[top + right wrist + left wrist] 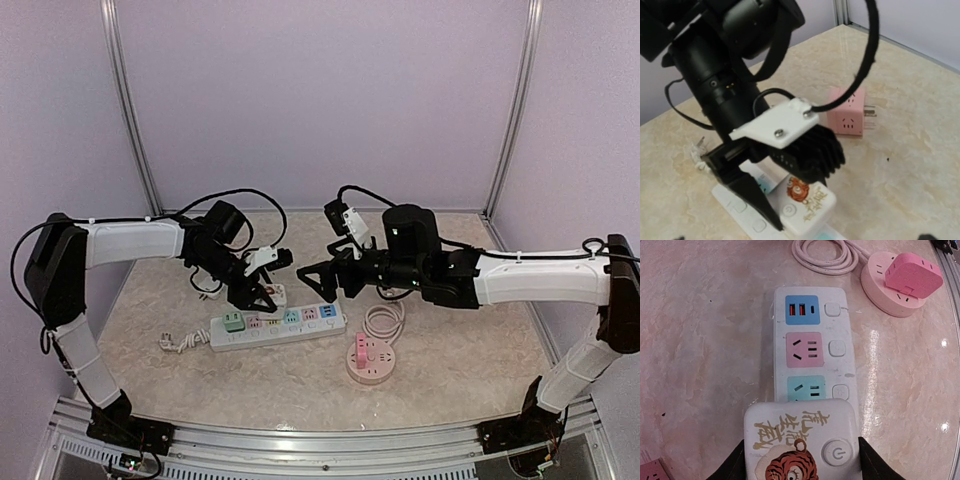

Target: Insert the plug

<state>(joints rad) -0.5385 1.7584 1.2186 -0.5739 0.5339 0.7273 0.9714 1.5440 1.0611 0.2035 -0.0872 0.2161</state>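
Observation:
A white plug block with a tiger picture (802,440) is gripped at its sides by my left gripper (802,462). It sits low over the white power strip (840,320), just short of the teal socket (806,388); a pink socket (804,349) and a blue USB panel (802,309) lie beyond. In the top view the left gripper (258,292) is over the strip's (285,328) middle. The right wrist view shows the plug (810,207) right on the strip (735,207); I cannot tell if its pins are in. My right gripper (320,282) hovers open and empty just right of it.
A round pink socket hub (373,360) with a pink cube plug (912,275) and a coiled pink cord (385,320) lies right of the strip. A pink cube adapter (847,115) stands on the table behind the left gripper. The strip's white cord (180,343) trails left.

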